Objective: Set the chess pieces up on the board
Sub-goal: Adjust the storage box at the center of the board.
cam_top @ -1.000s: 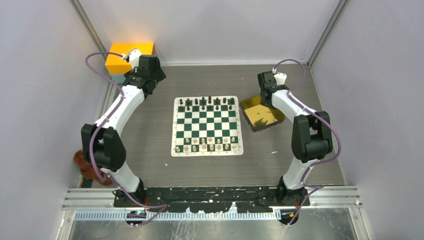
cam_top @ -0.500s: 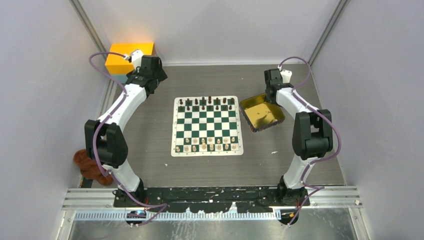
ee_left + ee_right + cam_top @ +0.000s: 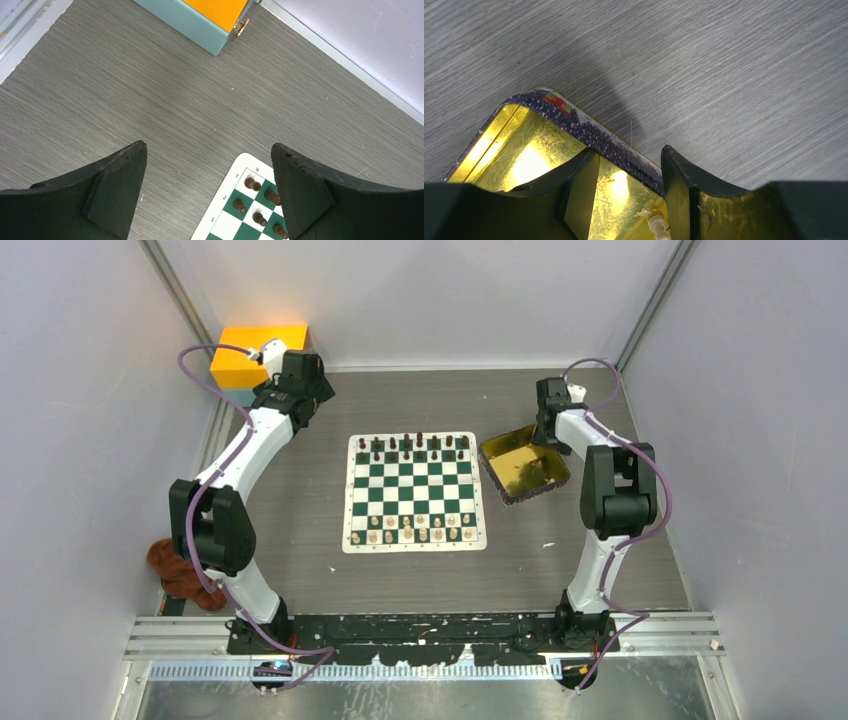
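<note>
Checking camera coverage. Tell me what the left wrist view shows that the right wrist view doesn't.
Only the left wrist: a corner of the board with dark pieces, and the orange box. Only the right wrist: the gold tray, with what looks like a pale piece inside. Both: the grey table, and an open gripper: the left gripper in one, the right gripper in the other.

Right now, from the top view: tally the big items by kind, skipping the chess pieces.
Board: 1
Gold tray: 1
Orange box: 1
Brown cloth: 1
Robot arms: 2 (left arm, right arm)
Total: 6
</note>
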Motion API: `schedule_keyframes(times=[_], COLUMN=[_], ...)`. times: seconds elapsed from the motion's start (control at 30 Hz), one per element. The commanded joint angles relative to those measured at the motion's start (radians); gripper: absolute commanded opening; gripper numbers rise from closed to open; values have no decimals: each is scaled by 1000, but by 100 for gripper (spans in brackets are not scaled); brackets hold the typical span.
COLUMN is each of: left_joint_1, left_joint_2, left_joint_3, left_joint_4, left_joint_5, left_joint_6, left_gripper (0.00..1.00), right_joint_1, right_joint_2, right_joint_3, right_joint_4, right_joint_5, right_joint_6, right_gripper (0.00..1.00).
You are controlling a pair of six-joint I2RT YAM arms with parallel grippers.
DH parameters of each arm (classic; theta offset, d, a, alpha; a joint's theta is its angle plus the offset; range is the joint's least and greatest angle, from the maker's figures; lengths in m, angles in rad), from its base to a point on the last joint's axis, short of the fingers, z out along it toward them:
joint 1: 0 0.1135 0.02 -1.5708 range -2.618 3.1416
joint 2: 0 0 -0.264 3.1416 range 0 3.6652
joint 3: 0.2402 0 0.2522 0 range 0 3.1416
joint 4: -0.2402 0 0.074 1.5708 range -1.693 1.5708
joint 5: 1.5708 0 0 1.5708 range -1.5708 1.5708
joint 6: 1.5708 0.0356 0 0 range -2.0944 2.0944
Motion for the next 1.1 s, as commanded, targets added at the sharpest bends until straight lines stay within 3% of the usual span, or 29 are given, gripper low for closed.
schedule_keyframes(times=[0.0,0.37,0.6,0.9,1.07], left_joint_1=[-2,-2,-1,-2,-2], left_joint_2=[-42,-37,-16,35,59], left_joint_3=[10,10,22,61,78], left_joint_4=[39,39,39,36,35], left_joint_5=[-14,-11,-12,0,11], left_joint_6=[-9,-10,-13,-20,-31], left_gripper=[94,94,94,94,93], right_joint_1=[-17,-46,-46,-47,-47], right_joint_2=[10,22,23,22,8], right_joint_3=[65,70,56,44,22], right_joint_4=[11,0,-4,-36,-44], right_joint_5=[-41,-27,5,78,108], right_joint_6=[-7,20,40,104,151], right_gripper=[53,33,26,5,1])
